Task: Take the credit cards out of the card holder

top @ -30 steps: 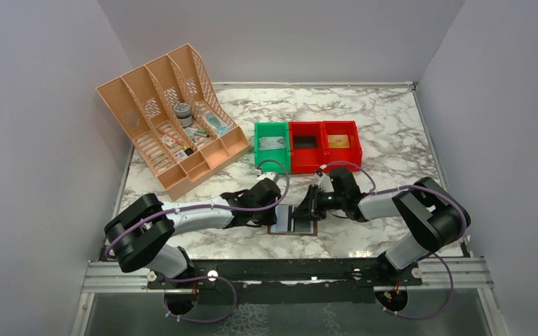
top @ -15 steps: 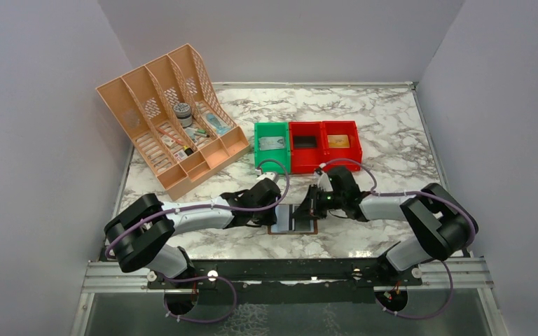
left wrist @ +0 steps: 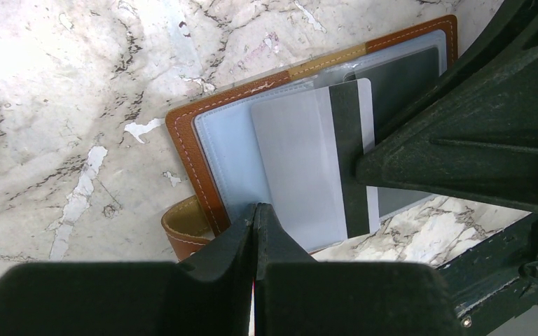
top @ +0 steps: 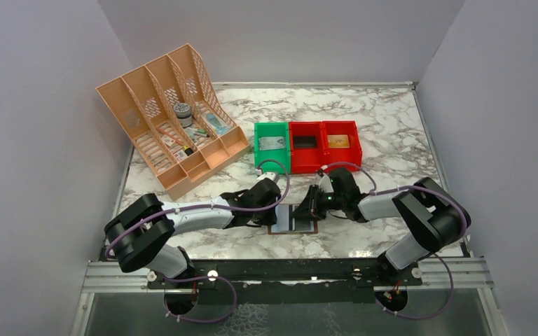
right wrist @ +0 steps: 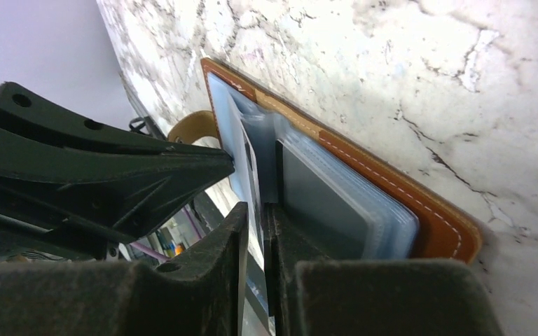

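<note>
Working on the marble table (top: 392, 133), we have the holder (left wrist: 185, 147) lying open. Our left claw (left wrist: 256, 218), closed on nothing, presses the holder's near edge. Our right claw (right wrist: 254, 217), almost closed, pinches the banded card (left wrist: 301, 175) partly out of the holder. A skewed pull could jam the card or drag the holder from under the left claw.

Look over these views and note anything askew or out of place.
One card, with a dark band, sticks partway out of the open holder, pinched by the right gripper. The left gripper is shut on the holder's edge. Nothing else stands out.
</note>
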Available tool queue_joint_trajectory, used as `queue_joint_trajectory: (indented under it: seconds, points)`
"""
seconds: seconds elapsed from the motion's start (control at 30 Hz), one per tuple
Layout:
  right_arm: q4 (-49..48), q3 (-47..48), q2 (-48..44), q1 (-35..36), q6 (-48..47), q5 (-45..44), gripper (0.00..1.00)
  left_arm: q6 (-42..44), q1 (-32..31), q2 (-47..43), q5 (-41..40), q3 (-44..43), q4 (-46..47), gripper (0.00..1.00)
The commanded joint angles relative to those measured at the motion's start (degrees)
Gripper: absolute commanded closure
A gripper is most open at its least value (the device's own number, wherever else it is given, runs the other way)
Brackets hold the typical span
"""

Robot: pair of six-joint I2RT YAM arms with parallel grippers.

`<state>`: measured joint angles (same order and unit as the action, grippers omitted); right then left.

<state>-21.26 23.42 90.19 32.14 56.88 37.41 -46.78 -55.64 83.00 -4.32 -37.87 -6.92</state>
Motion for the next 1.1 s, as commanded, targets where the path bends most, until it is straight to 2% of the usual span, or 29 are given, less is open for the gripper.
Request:
queue_joint_trajectory:
  seconds: [0.0, 0.3, 0.4, 0.53, 0.7, 0.97, 1.07]
  points:
    - [-7.6, -1.1, 0.2, -0.1, 4.1, -0.7, 0.84, 0.1, -0.2, 0.9, -0.2, 1.3, -0.7, 0.97]
    - [-13.6, -1.6, 3.6, 2.6, 5.5, -0.3, 0.82, -0.3, -0.3, 0.9, -0.1, 1.7, -0.2, 0.98]
    - [-14.4, -2.2, 3.4, 3.1, 6.0, -2.1, 0.93, -0.4, -0.3, 0.8, 0.0, 1.7, -0.3, 0.98]
    - [-4.3, 0.1, -1.0, 3.1, 1.9, -6.0, 0.99, -0.7, -0.3, 0.3, -0.3, 1.9, -0.3, 0.98]
    - [2.9, 1.3, -4.9, 1.9, -2.7, -6.3, 0.99, -0.5, -0.3, 0.1, -0.6, 2.1, -0.5, 0.99]
    - [5.3, 2.4, -5.0, 0.6, -5.2, -1.3, 0.98, 0.2, -0.3, -0.2, -0.1, 2.1, -0.7, 0.99]
    - [2.8, 1.9, -4.5, 0.6, -2.5, -1.4, 0.94, 1.4, -0.3, 0.5, 1.1, 1.3, -0.7, 0.99]
